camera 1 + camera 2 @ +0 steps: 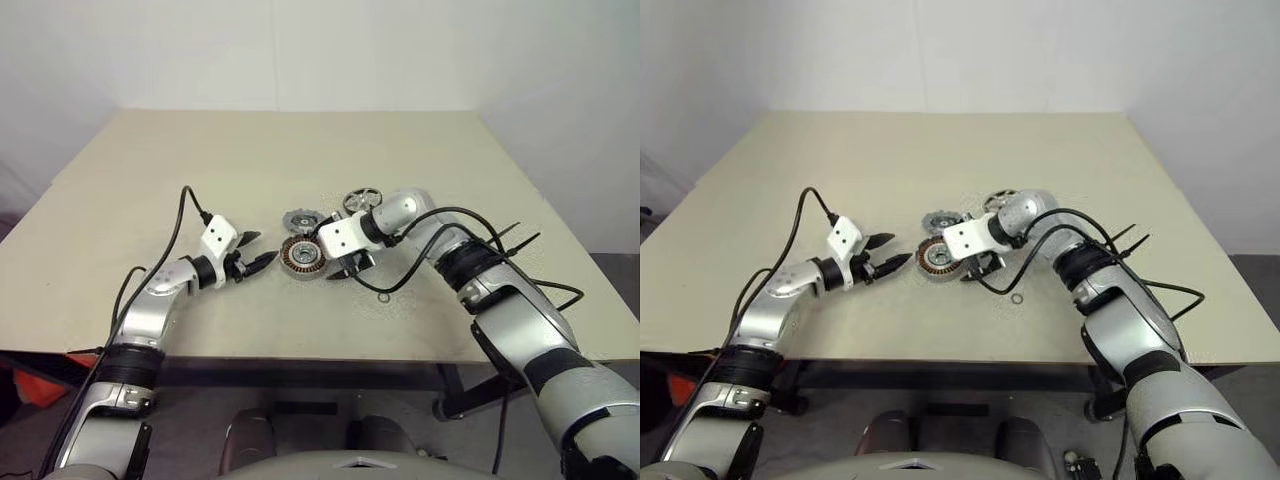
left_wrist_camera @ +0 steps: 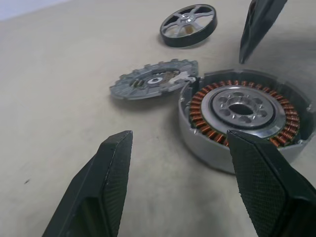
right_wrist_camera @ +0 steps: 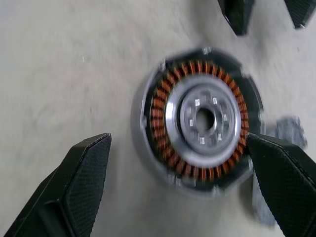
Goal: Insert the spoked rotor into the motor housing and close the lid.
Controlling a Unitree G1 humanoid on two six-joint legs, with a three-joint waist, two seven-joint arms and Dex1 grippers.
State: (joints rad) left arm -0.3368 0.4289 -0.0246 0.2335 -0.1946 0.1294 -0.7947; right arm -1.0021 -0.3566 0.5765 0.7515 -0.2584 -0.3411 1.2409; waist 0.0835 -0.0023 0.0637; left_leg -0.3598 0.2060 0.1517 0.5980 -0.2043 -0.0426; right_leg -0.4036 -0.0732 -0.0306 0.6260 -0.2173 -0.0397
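- I have the left gripper (image 1: 258,262) low over the pale beige bench (image 1: 150,200), its black fingers (image 2: 106,187) spread apart and holding nothing, pointed at the housing from its left side.
- The motor housing (image 1: 303,258), a round shallow silver-grey puck with a ring of copper-brown windings around a pale centre, lies flat on the bench between my two grippers, its cavity open and empty.
- The lid (image 1: 299,221), a flat light grey metal disc with a notched, gear-like edge, lies just behind the housing, touching or nearly touching its rim.
- My right gripper (image 1: 347,268) hangs tilted down right beside the housing, fingers (image 3: 74,182) wide apart and empty, straddling it in the wrist view.
- The spoked rotor (image 1: 362,201), a small dark grey metal wheel with a thick rim, rests further back, untouched, partly behind the right wrist.
- A tiny thin black ring (image 1: 384,293) lies near the right forearm.
- My worry: the right fingers sit so close that a careless move could shove the housing into the lid, or the forearm could sweep the rotor away.
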